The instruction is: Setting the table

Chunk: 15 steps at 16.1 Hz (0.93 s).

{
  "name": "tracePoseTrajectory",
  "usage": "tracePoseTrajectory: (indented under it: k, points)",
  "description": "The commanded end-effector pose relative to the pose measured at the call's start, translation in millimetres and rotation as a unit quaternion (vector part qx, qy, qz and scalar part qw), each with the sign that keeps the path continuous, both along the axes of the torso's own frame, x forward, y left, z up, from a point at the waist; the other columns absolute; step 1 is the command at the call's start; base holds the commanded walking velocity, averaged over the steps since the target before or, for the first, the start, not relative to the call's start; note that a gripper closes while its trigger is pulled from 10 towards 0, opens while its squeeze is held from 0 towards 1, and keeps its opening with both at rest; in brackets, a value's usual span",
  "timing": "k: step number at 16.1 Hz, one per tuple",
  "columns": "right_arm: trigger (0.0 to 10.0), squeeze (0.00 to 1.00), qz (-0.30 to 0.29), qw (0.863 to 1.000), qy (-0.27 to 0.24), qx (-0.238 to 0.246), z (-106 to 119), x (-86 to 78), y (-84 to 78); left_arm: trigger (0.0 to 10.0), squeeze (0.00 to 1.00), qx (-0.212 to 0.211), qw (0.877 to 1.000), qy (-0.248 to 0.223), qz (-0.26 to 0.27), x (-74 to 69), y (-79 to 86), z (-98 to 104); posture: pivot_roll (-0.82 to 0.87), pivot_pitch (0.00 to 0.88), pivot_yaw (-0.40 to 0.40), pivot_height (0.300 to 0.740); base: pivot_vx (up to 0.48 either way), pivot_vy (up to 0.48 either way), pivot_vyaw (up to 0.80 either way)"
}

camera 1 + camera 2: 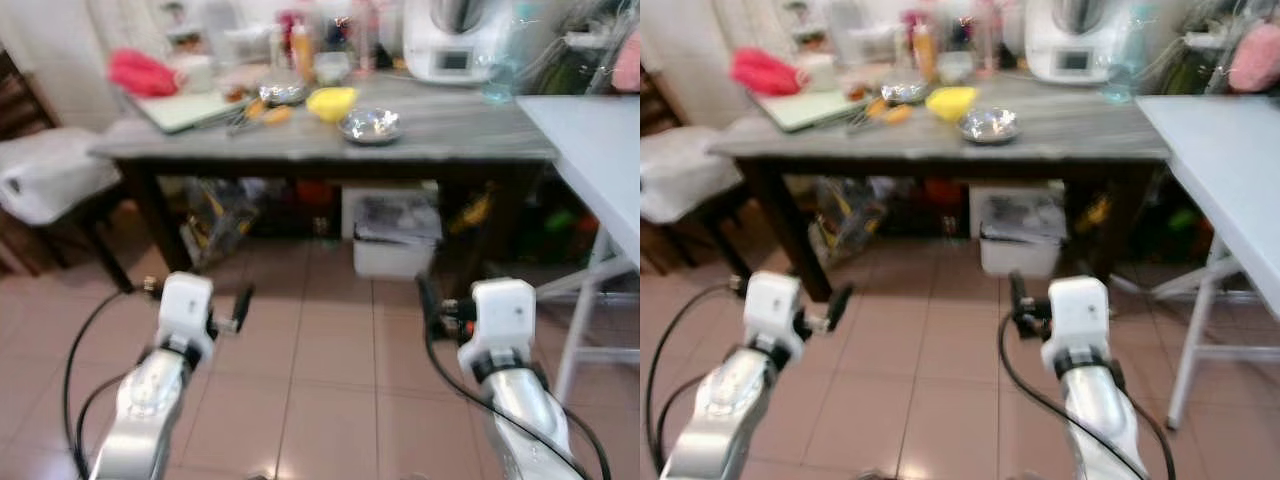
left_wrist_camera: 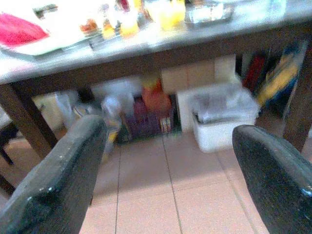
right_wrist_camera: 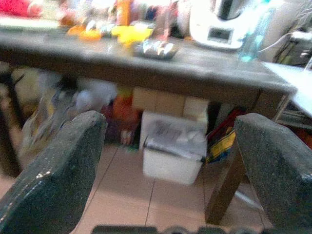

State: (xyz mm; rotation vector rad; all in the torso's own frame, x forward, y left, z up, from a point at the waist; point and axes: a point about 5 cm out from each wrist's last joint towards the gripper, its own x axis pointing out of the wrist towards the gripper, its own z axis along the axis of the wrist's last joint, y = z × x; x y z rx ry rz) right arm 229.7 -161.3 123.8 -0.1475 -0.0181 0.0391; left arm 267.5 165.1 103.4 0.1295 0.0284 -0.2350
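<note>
A grey-topped table [image 1: 450, 135] on dark legs stands ahead across the tiled floor. On it are a shiny metal bowl [image 1: 370, 125], a yellow bowl [image 1: 332, 102], a second metal bowl [image 1: 283, 93] and a pale tray [image 1: 185, 108] with small items beside it. Both arms are raised low in front of me, well short of the table. My left gripper [image 1: 240, 305] is open, with nothing between its black fingers [image 2: 63, 180]. My right gripper [image 1: 428, 300] is open too, and its fingers [image 3: 58, 175] are equally bare.
A white appliance [image 1: 450, 40], bottles and a pink cloth [image 1: 142, 72] crowd the table's back. A white bin [image 1: 397, 235] and bags sit under it. A white table [image 1: 600, 150] stands at the right and a chair with a white plastic bag on it at the left.
</note>
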Motion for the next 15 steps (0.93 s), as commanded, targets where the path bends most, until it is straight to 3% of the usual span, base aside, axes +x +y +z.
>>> tracePoseTrajectory:
  k: [1, 13, 15]
  points:
    - [10.0, 0.00, 0.013, 1.000, -0.017, -0.001, 7.9, 6.8, 5.8, 10.0, 0.00, 0.002, 1.000, 0.020, 0.014, -5.9, 8.5, -8.8, -0.11, 0.016, 0.073, 0.740, 0.000, 0.000, 0.00]
    - [10.0, 0.00, -0.005, 1.000, -0.013, -0.015, 5.1, 9.2, 0.8, 10.0, 0.00, -0.023, 1.000, 0.018, -0.009, 0.5, -0.2, -9.2, -0.11, 0.009, 0.068, 0.740, 0.000, 0.000, 0.00]
    - [10.0, 0.00, -0.007, 1.000, -0.013, -0.013, 4.3, 9.4, 0.3, 10.0, 0.00, -0.025, 0.999, 0.018, -0.015, 2.4, -4.4, -11.4, -0.11, 0.009, 0.065, 0.740, 0.000, -0.336, 0.00]
